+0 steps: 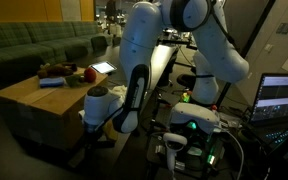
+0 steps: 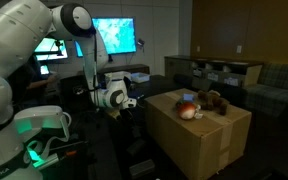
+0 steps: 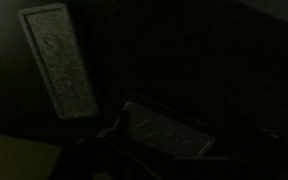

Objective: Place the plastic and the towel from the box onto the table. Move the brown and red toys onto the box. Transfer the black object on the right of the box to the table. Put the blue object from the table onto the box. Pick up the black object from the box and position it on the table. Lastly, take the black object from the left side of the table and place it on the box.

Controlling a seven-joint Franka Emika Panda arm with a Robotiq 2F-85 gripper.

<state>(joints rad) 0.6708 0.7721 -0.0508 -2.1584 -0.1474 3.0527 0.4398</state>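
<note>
**Gripper low beside the box, toys on top**

The arm's green-lit base (image 2: 39, 125) sits nearest. Past it, the gripper (image 2: 130, 103) hangs beside the cardboard box (image 2: 199, 148). Its jaws stand open. The red toy (image 2: 187, 111) lies at the box top's gripper-side edge, with the brown toy (image 2: 215, 100) just behind it.

White robot arm (image 1: 144, 45); tan cardboard box (image 2: 199, 140); red toy (image 2: 187, 111); brown toy (image 2: 216, 100); blue object (image 1: 52, 82); green sofa (image 1: 34, 42); green-glowing base (image 2: 39, 125); blue screen (image 2: 114, 35).
</note>
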